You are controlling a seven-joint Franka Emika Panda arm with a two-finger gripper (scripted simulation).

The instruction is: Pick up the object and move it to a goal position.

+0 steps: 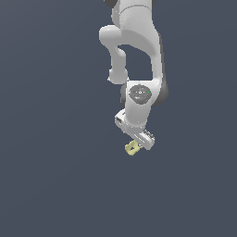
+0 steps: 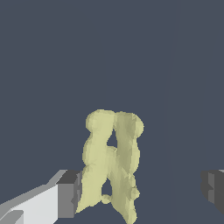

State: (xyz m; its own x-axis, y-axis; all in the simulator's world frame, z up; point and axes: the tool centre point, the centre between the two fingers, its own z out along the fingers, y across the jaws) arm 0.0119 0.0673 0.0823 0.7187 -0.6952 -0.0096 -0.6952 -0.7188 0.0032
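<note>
The object (image 2: 111, 162) is a small pale yellow irregular piece with notched, pronged ends. In the wrist view it stands between my two fingers. One dark finger pad (image 2: 70, 194) is right against its side. The other pad (image 2: 213, 187) is well apart from it, with a wide gap. My gripper (image 2: 141, 192) is open around the object. In the exterior view the white gripper (image 1: 140, 142) points down and towards the exterior view's left, with the object (image 1: 132, 148) at its tip. I cannot tell whether the object rests on the surface.
The white arm (image 1: 134, 41) reaches down from the top of the exterior view. A plain dark blue-grey surface (image 1: 46, 185) fills the background all around. No other object shows.
</note>
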